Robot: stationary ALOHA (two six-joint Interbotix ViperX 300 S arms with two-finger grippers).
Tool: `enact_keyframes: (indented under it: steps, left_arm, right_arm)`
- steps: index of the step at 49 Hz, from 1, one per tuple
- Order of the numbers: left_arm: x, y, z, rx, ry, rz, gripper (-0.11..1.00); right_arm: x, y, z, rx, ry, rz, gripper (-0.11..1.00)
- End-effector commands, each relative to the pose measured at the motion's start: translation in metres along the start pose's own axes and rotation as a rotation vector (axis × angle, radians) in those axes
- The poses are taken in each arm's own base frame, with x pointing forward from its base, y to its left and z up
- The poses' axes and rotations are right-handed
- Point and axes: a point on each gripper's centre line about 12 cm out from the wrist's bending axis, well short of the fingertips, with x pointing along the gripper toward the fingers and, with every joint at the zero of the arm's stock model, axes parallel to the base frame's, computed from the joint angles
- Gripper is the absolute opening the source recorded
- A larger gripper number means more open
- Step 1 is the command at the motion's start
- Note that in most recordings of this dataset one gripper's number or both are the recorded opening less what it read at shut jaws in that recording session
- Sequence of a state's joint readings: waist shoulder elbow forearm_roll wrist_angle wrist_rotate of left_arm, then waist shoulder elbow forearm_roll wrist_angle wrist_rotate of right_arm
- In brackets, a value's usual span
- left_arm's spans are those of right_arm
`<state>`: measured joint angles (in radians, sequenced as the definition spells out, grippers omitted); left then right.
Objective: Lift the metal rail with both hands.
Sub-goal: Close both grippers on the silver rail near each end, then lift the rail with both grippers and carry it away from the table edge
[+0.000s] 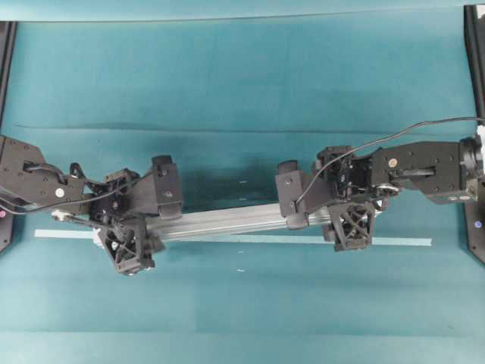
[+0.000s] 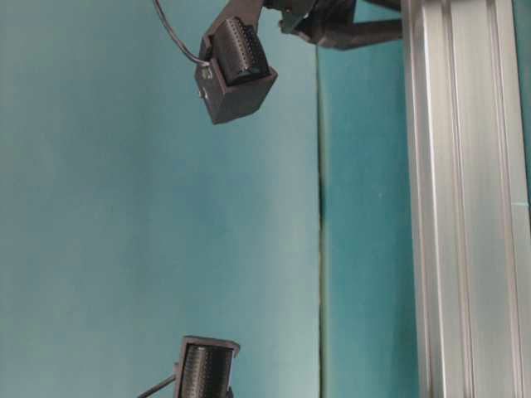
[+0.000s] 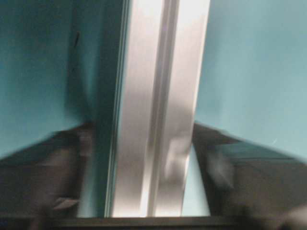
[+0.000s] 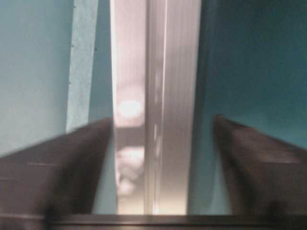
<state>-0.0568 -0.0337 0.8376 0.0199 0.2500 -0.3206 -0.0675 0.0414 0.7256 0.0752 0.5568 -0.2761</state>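
With both arms reaching in from the side edges of the bench (image 1: 242, 76), the metal rail (image 1: 235, 221) lies flat on the teal surface, roughly mid-bench, running left-right and slightly skewed, its right end sitting a bit further from the front edge than its left. A thin pale-blue tape strip (image 1: 394, 242) runs parallel just in front of it, toward the front edge; the rail's left end sits over or right at the strip, hard to tell which.

Left gripper (image 1: 144, 220) straddles the rail near its left end, one finger on each side. In the left wrist view the rail (image 3: 158, 110) runs up the middle between two blurred dark fingers (image 3: 43, 167): the right-hand finger looks at or very near the rail edge, the left-hand one shows a gap of teal. Jaws part-way in, not clearly clamped. Can't tell if there's contact.

Right gripper (image 1: 322, 208) straddles the rail near its right end. In the right wrist view, the rail (image 4: 156, 105) is centred, the left-hand finger (image 4: 62, 163) is about at the rail edge, and there is a visible gap on the other side. Same verdict: narrowing, grip not confirmed. The tape strip (image 4: 81, 57) shows beside the rail there.

The table-level view shows the rail (image 2: 465, 199) resting on the surface.
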Motion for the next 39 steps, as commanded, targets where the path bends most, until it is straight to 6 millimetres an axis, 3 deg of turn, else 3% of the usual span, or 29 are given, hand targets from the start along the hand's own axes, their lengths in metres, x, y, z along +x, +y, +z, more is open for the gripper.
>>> enact_keyframes:
  steps: [1, 4, 6, 39]
  left_arm:
    - [-0.0026, -0.0034, 0.0060, 0.010, -0.036, -0.013, 0.47]
    - [-0.0031, -0.0038, 0.0073, 0.007, -0.046, -0.017, 0.34]
    - [-0.0027, -0.0039, 0.0075, 0.005, -0.049, -0.018, 0.32]
    - [-0.0028, -0.0050, 0.0078, 0.002, -0.050, -0.020, 0.32]
  right_arm:
    - [0.0009, 0.0000, 0.0013, 0.007, 0.002, 0.003, 0.65]
    - [0.0009, -0.0002, 0.0008, 0.010, 0.007, 0.005, 0.48]
    - [0.0004, 0.0001, 0.0006, 0.014, 0.007, 0.008, 0.40]
    - [0.0013, 0.0007, -0.0004, 0.011, 0.009, 0.011, 0.39]
